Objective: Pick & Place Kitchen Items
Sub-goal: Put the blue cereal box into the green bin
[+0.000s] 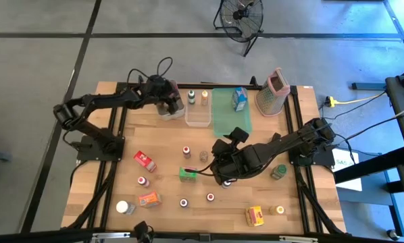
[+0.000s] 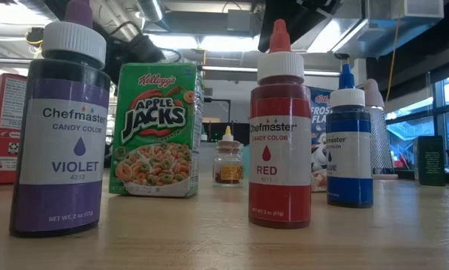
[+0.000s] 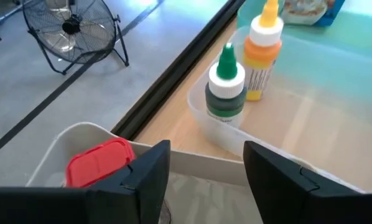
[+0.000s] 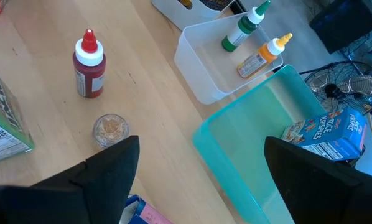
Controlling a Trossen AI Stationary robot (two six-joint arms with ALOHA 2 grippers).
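I have the left gripper [image 1: 169,101] hanging over the white bin [image 3: 68,140] at the far left of the table, its jaws apart and empty; a jar with a red lid [image 3: 97,163] sits in the bin just below them. To finish this drop well, I judge I should lift straight up before swinging away, so the fingers don't clip the bin wall or the clear bin [image 1: 198,115] right beside it, where a green-capped bottle [image 1: 190,97] and an orange-capped bottle [image 1: 204,98] stand.

The right gripper [image 1: 223,158] hovers mid-table, jaws spread wide and empty, above a small glass jar [image 4: 111,130] and a red bottle [image 4: 89,64]. The green cereal box [image 1: 186,174] sits close on its near-left, so I'd come down vertically to avoid knocking it.

Most items wait on the near half: the red box [image 1: 145,160], the yellow box [image 1: 255,215], several small bottles. The green tray [image 1: 230,115] holds a blue cereal box [image 1: 239,98]; the grater [image 1: 274,92] stands just right of it.
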